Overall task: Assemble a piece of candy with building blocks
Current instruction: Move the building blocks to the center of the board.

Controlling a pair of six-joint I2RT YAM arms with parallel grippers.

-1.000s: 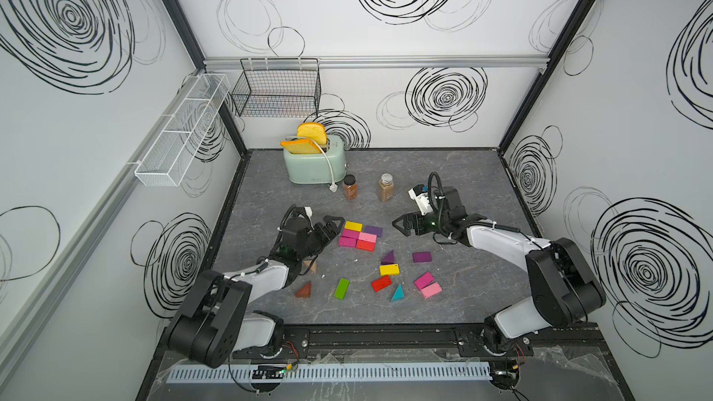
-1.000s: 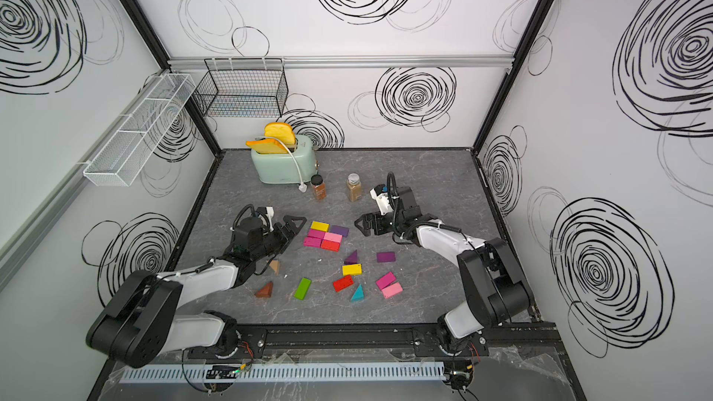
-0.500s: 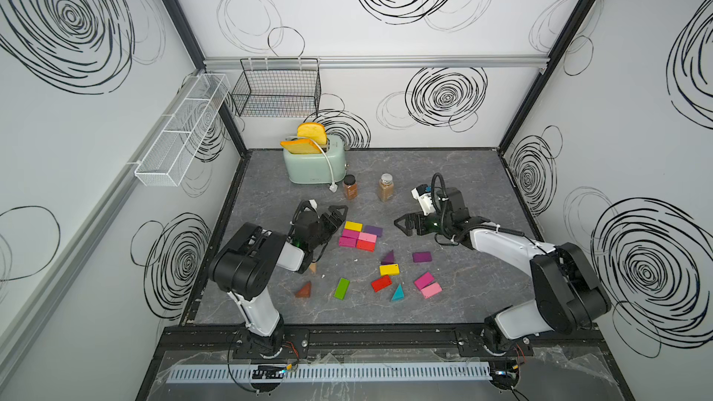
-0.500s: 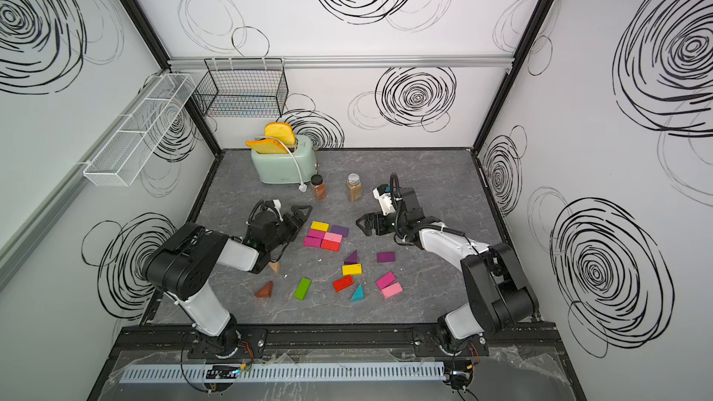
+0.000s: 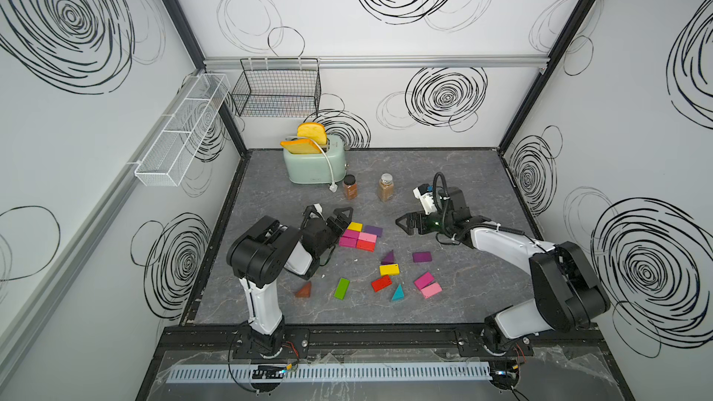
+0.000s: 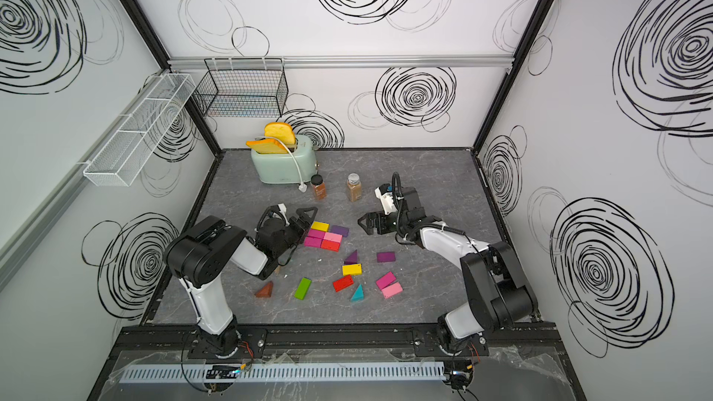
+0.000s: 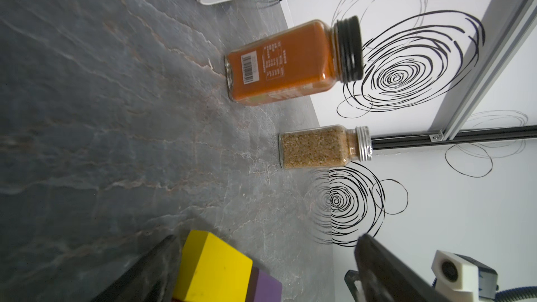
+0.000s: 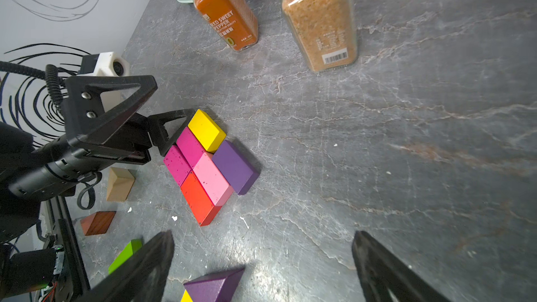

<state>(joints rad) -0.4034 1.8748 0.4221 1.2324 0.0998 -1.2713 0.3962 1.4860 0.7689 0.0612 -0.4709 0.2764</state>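
Six building blocks lie packed as a flat cluster (image 5: 359,236) (image 8: 209,164): yellow, two magenta, pink, red and purple bricks. Loose blocks lie nearer the front: purple wedge (image 5: 387,257), yellow brick (image 5: 389,270), red brick (image 5: 381,283), teal wedge (image 5: 397,293), purple brick (image 5: 421,256), magenta brick (image 5: 424,280), pink brick (image 5: 431,290), green brick (image 5: 341,288), brown wedge (image 5: 304,290). A tan wedge (image 8: 119,184) sits under the left arm. My left gripper (image 5: 344,219) (image 7: 266,238) is open at the cluster's left edge, one finger beside the yellow brick (image 7: 212,268). My right gripper (image 5: 399,221) (image 8: 261,235) hangs open and empty to the cluster's right.
Two spice jars (image 5: 350,187) (image 5: 386,187) stand behind the blocks. A mint toaster (image 5: 313,165) with toast stands at the back, its white plug (image 5: 332,187) on the mat. A black wire basket (image 5: 278,88) and a white rack (image 5: 181,136) hang on the walls.
The left arm has raised its elbow and carried its open gripper to the right, up to the cluster's edge. The right arm has hardly moved.
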